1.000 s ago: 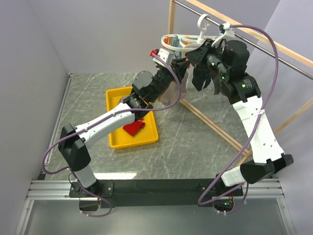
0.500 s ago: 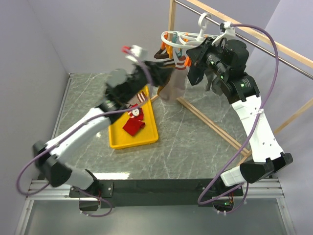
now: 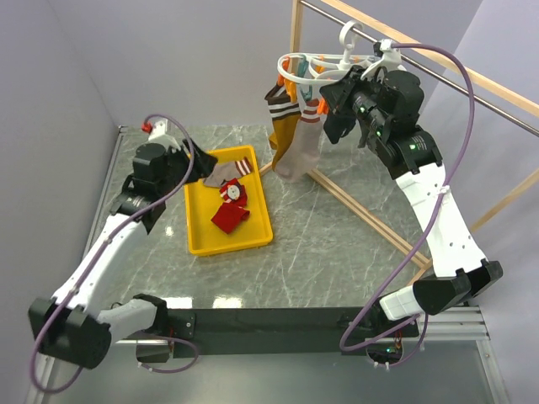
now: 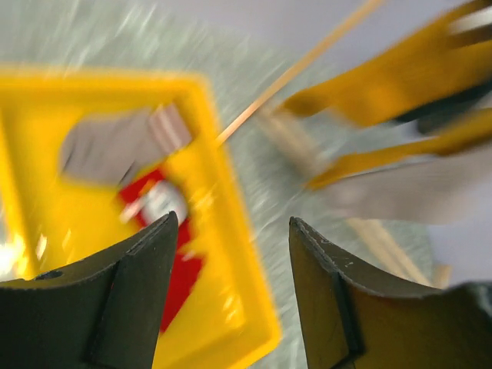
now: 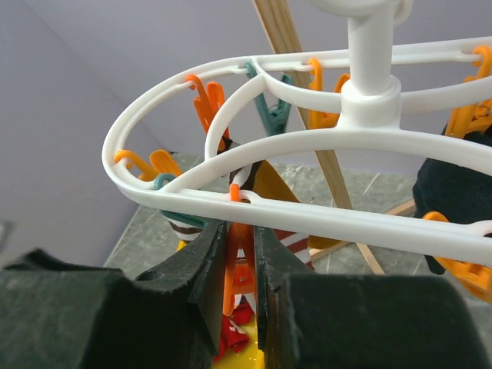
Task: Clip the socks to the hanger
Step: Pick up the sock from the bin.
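**A:** Largest first. The table (image 3: 337, 252) is filling the middle of the overhead view. The wooden frame (image 3: 295, 76) is standing at upper centre. The tray (image 3: 232, 247) is sitting left of centre.

**B:** And the hanger (image 5: 370, 92)?

**A:** It's hanging off the frame's rod at top centre. The mustard sock (image 3: 285, 135) and pale sock (image 3: 305, 151) are dangling under it. The red sock (image 3: 229, 217) and grey sock (image 3: 223, 171) are lying in the tray, the grey one at its upper end.

**B:** Grippers?

**A:** The left gripper (image 4: 233, 231) is hovering over the tray with its jaws apart and nothing between them. Its own view is blurred. The right gripper (image 5: 240, 240) is pinching the orange clip (image 5: 240, 269) under the hanger's rim, fingers closed on it.

**B:** So it's fetching the next sock, I'd judge.

**A:** Likely. It'd be best going for the grey sock's striped cuff, which is lying clear of the red one, and taking the cuff edge only. The cuff should be seated deep in the clip's mouth before the right gripper lets go. Swinging the hanger is the risk.
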Controlling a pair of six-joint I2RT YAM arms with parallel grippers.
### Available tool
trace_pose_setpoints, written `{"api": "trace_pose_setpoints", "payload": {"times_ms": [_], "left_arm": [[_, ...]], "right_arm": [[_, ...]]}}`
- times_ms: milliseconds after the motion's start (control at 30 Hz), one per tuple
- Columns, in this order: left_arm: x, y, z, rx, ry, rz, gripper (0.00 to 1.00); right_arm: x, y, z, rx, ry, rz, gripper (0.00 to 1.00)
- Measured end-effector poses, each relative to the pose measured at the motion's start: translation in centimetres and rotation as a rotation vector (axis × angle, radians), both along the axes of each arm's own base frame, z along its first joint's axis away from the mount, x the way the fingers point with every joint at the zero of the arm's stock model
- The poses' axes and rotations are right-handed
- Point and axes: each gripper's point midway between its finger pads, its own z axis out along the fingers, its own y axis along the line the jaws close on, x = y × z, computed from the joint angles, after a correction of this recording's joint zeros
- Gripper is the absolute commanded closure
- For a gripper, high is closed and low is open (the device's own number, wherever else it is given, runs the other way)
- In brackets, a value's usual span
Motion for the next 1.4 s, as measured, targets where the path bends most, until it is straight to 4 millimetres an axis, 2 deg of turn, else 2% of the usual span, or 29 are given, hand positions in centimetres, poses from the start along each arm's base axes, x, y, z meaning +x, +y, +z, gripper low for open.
{"api": "trace_pose_setpoints", "payload": {"times_ms": [100,200,333,600,733,867,1033,1167,1400], "left_arm": [[0.8,1.8,-7.4,0.006,0.2,0.049,0.36],[1.5,2.7,-11.2,0.015,0.3,0.075,0.39],[4.0,2.6,-13.2,0.056,0.322,0.07,0.44],[12.8,2.0,-14.9,0.229,0.291,0.057,0.46],[16.2,0.4,-16.2,0.329,0.281,0.042,0.44],[17.0,-2.5,-18.3,0.443,0.278,-0.032,0.45],[16.3,-5.2,-22.0,0.571,0.288,-0.154,0.45],[16.4,-5.6,-24.3,0.638,0.304,-0.204,0.44],[16.6,-5.3,-26.9,0.735,0.312,-0.249,0.41]], "right_arm": [[0.1,0.0,-0.2,-0.008,-0.003,0.001,1.0],[0.2,0.0,-0.3,-0.012,-0.004,0.001,1.0],[0.2,0.0,-0.3,-0.014,-0.005,0.0,1.0],[0.3,-0.2,-0.3,-0.019,-0.006,-0.008,1.0],[0.3,-0.3,-0.3,-0.027,-0.009,-0.014,1.0],[0.5,-0.3,-0.5,-0.034,-0.009,-0.014,1.0],[1.1,-0.1,-1.0,-0.045,-0.001,-0.017,1.0],[1.4,-0.1,-1.3,-0.055,0.003,-0.02,1.0],[1.5,-0.1,-1.1,-0.066,-0.005,-0.017,1.0]]}}
